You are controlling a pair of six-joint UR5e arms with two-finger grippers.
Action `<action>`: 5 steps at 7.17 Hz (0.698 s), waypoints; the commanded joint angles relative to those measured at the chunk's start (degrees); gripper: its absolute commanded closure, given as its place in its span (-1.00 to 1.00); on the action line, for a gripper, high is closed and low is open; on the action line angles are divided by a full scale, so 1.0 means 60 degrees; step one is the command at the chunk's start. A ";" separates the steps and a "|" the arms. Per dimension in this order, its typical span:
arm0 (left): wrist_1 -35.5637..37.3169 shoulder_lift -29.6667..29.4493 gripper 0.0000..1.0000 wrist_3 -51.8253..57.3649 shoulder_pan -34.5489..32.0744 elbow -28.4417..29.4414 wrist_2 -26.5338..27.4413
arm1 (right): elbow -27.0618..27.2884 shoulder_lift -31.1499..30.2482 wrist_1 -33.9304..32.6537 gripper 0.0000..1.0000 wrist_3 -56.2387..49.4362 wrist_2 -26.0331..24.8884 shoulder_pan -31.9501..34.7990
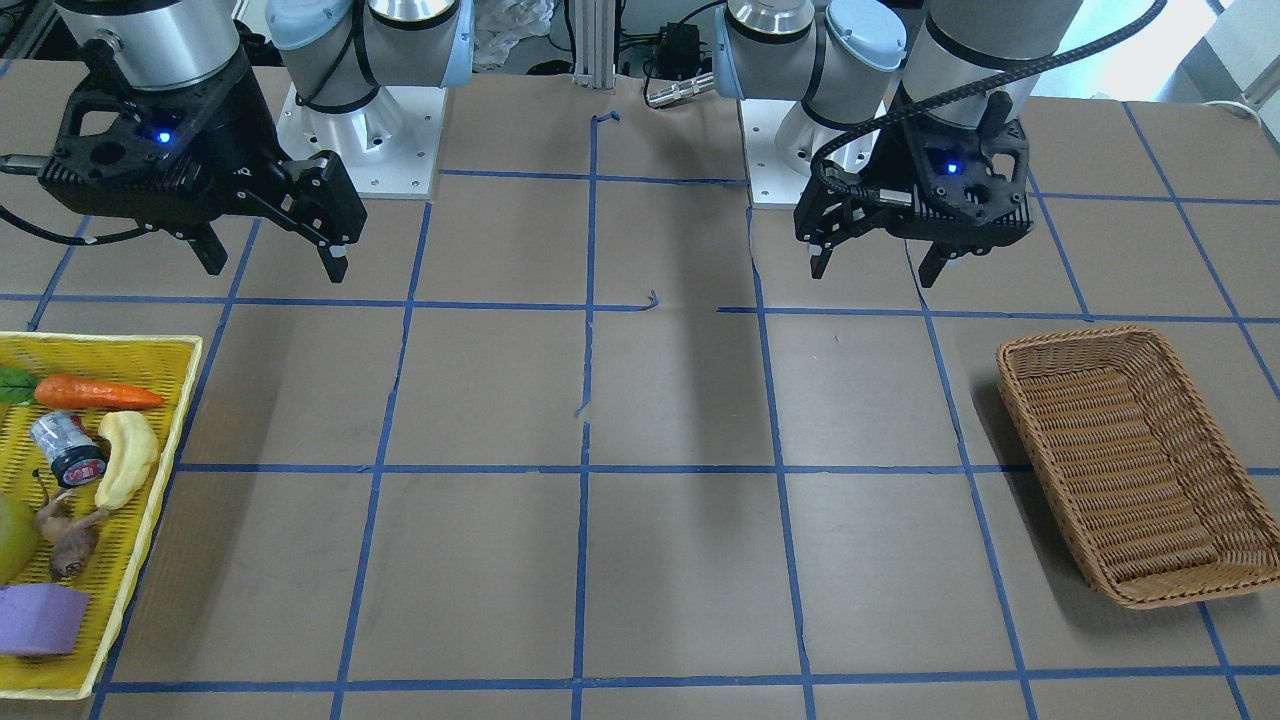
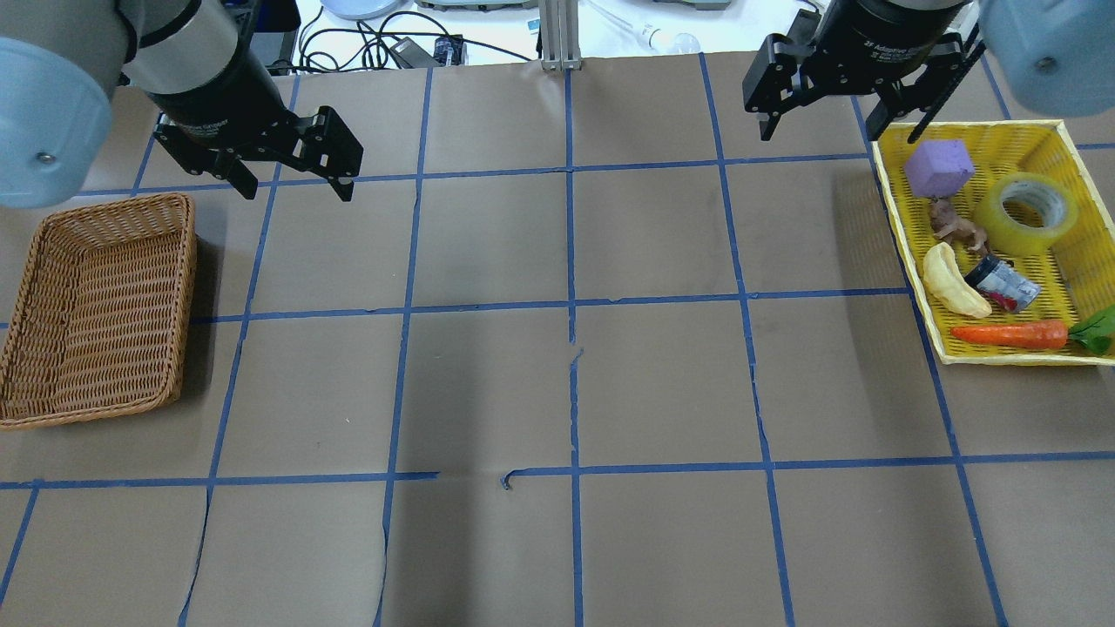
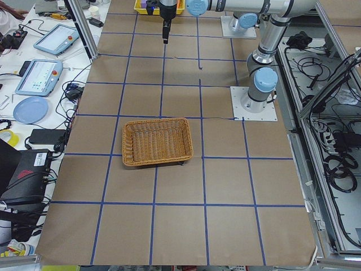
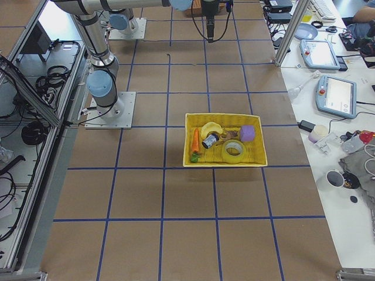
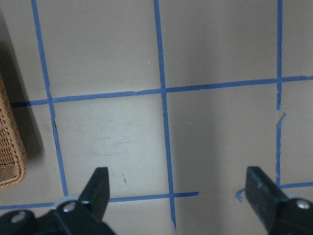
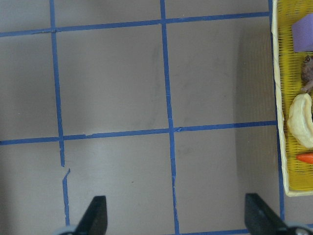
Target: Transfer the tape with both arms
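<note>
The yellow-green tape (image 2: pixel 1028 209) lies flat in the yellow tray (image 2: pixel 900 209) at the table's right end, beside a purple block (image 2: pixel 938 167). It also shows in the exterior right view (image 4: pixel 233 151). My right gripper (image 2: pixel 841 131) hangs open and empty above the table, just left of the tray's far corner and apart from the tape. Its wrist view (image 6: pixel 175 203) shows bare table and the tray's edge (image 6: pixel 279 122). My left gripper (image 2: pixel 296 187) hangs open and empty above the table beside the wicker basket (image 2: pixel 187 287), with only table between its fingers (image 5: pixel 100 178).
The tray also holds a banana (image 2: pixel 954 279), a carrot (image 2: pixel 1010 333), a small jar (image 2: pixel 1002 283) and a brown figure (image 2: pixel 954 228). The wicker basket (image 1: pixel 1010 370) holds nothing. Blue tape lines (image 2: pixel 571 261) cross the brown table.
</note>
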 commanded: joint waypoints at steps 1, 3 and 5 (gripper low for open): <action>-0.0004 0.0049 -1.00 -0.0004 -0.0015 -0.0019 0.0000 | 0.0068 -0.0058 0.0002 -1.00 -0.0043 0.0067 0.0016; -0.0004 0.0064 -1.00 -0.0004 -0.0029 -0.0034 0.0000 | 0.0083 -0.0087 0.0002 -1.00 -0.0057 0.0053 0.0045; 0.0010 0.0079 -1.00 -0.0004 -0.0015 -0.0034 0.0000 | 0.0083 -0.0087 0.0002 -1.00 -0.0057 0.0038 0.0046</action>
